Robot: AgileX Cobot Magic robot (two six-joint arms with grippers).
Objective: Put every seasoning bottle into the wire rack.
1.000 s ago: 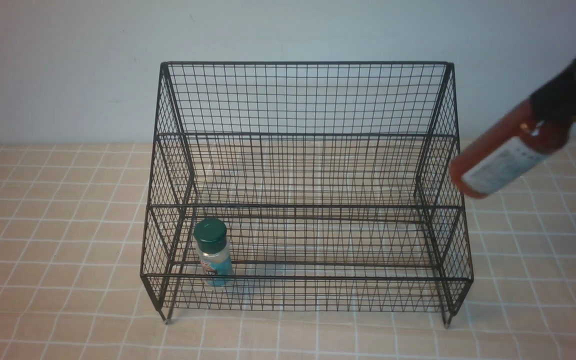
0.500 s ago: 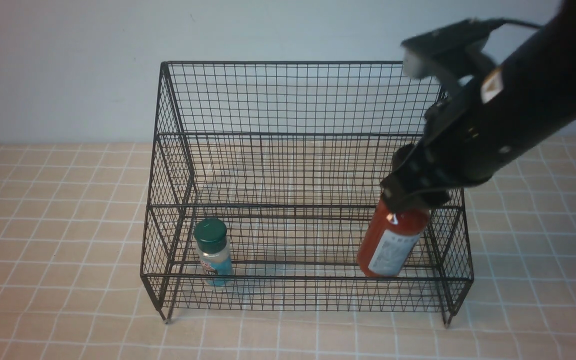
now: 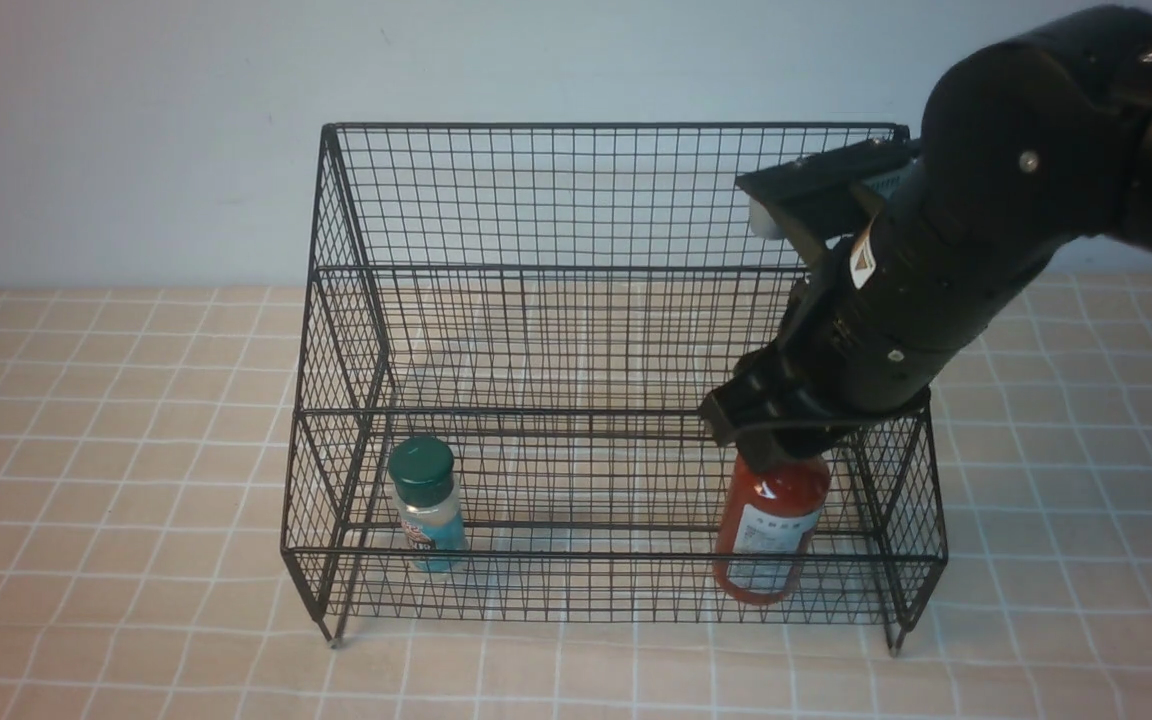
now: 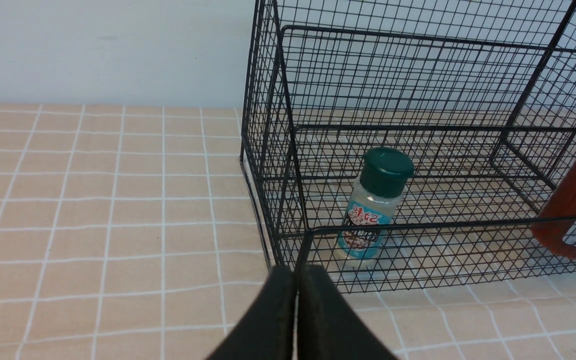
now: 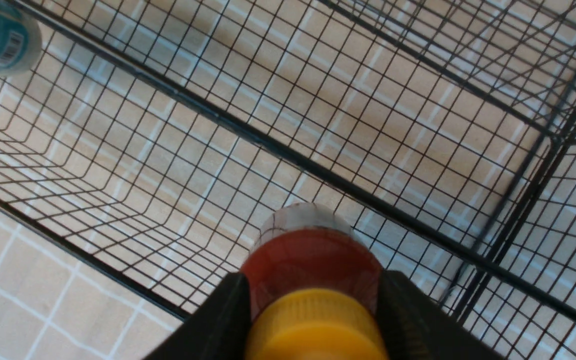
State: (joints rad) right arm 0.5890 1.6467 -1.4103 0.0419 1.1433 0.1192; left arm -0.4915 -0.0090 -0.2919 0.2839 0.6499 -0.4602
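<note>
Grips sauce bottle (image 3: 771, 530) at the neck with right pincer (image 3: 774, 440), in wire rack's (image 3: 616, 200) lowest front tier, right end: long axis near vertical, yellow cap up. Shaker jar (image 3: 426, 505) upright at left end of same tier. Left pincer (image 4: 296, 305) pressed together, empty, over bench (image 3: 86, 450).

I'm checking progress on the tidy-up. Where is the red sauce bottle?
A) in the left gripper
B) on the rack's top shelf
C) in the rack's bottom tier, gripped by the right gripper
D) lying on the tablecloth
C: the sauce bottle sits in the bottom tier of the rack, with the right gripper closed on its neck.
</note>
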